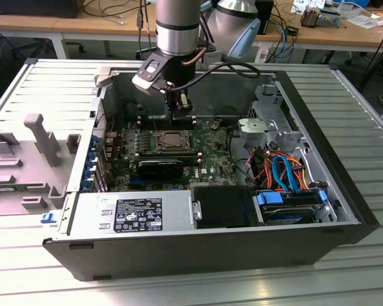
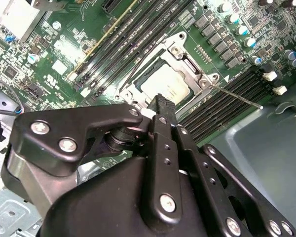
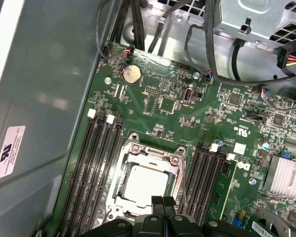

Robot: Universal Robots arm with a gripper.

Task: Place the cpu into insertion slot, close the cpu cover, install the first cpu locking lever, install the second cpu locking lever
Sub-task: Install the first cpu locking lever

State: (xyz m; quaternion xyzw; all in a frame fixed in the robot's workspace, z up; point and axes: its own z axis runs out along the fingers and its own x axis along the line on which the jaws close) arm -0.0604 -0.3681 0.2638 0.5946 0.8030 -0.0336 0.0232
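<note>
Noting cpu seated in insertion slot beneath lowered cpu cover. Hovering gripper at cover's edge, jaws pinched together, empty. Judging locking lever thin, springy wire, best pushed near free end.

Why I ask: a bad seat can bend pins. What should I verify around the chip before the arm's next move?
1. cpu seated: ok, it lies flat and square inside the frame.
2. cpu cover down: ok, it appears to lie flat over the chip's edges in both wrist views.
3. One locking lever latched: not ok, in the second wrist view its thin rod angles away from the cover.
4. The other lever latched: cannot tell, it runs along the cover's side but its hook is not clear.
5. gripper free: ok, fingers shut on nothing, poised by the cover's edge.
</note>
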